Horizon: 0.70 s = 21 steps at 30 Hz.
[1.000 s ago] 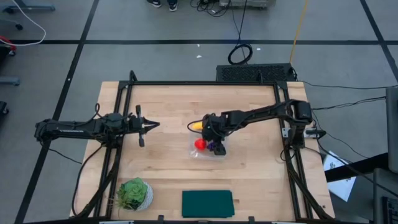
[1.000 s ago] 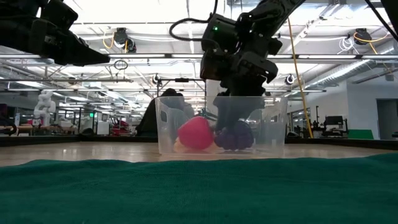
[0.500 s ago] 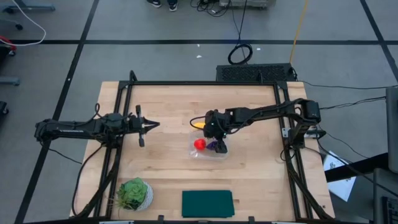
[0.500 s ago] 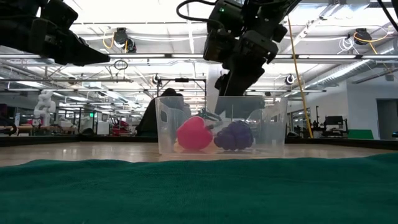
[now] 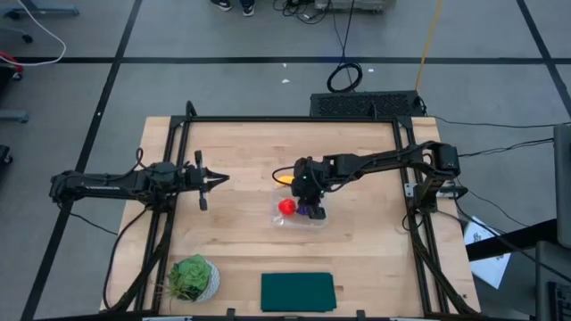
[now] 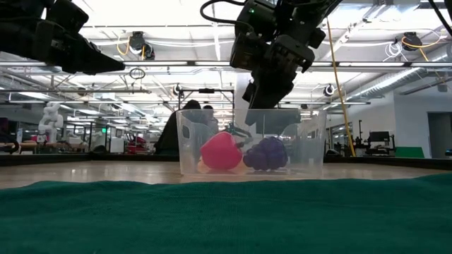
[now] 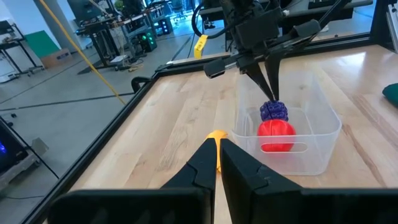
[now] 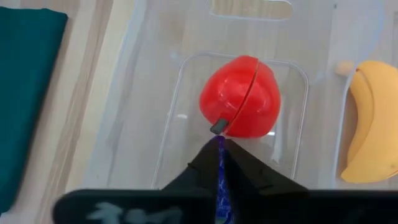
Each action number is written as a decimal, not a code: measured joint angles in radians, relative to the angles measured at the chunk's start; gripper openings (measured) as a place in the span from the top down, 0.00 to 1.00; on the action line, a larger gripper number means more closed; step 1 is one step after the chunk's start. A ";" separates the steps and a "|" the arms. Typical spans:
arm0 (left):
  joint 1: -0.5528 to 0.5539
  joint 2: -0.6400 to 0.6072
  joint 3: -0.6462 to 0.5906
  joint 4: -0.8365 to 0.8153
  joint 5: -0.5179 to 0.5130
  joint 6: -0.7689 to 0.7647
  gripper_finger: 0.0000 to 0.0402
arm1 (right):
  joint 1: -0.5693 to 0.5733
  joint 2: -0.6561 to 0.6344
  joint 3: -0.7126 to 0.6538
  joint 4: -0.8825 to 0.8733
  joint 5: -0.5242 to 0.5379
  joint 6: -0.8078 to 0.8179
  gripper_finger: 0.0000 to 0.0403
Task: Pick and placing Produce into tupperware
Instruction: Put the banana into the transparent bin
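Note:
The clear tupperware (image 6: 311, 141) stands mid-table. On its floor rest the red fruit (image 6: 221, 152) and the purple grape cluster (image 6: 266, 154), side by side. The yellow banana (image 5: 282, 179) lies on the wood just beyond the tupperware's far wall. My right gripper (image 6: 263, 104) hangs shut above the tupperware's rim, pointing down over the grape cluster (image 7: 273, 111) and clear of it. In the right wrist view the red fruit (image 8: 239, 106) and banana (image 8: 370, 130) lie below. My left gripper (image 5: 214, 180) waits shut over the table's left part.
A leafy green potted plant (image 5: 193, 278) stands at the near left corner. A dark green cloth (image 5: 298, 292) lies flat along the near edge. Dark frame rails (image 5: 178, 152) run along the table's sides. Bare wood lies between the left gripper and the tupperware.
My right gripper has risen out of the tupperware, where its fingers stood spread around the grape cluster, and has shut above the rim. The grape cluster has stayed on the tupperware's floor beside the red fruit.

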<state>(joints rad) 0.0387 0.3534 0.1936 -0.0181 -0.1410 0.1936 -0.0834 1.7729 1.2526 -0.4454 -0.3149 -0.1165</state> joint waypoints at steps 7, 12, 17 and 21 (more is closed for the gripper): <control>0.000 0.000 0.000 0.000 0.000 -0.004 0.94 | 0.000 0.000 0.000 0.000 0.000 0.007 0.96; 0.000 0.000 0.000 0.000 0.000 -0.005 0.94 | -0.008 -0.016 0.000 -0.001 -0.065 0.032 0.98; 0.000 0.000 0.000 0.001 0.000 -0.006 0.94 | -0.023 -0.089 0.000 0.010 -0.081 0.041 1.00; 0.000 0.000 0.000 0.001 -0.001 -0.008 0.94 | -0.028 -0.168 0.001 0.020 -0.080 0.045 1.00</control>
<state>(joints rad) 0.0387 0.3534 0.1936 -0.0174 -0.1417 0.1856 -0.1116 1.6052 1.2540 -0.4256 -0.3954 -0.0719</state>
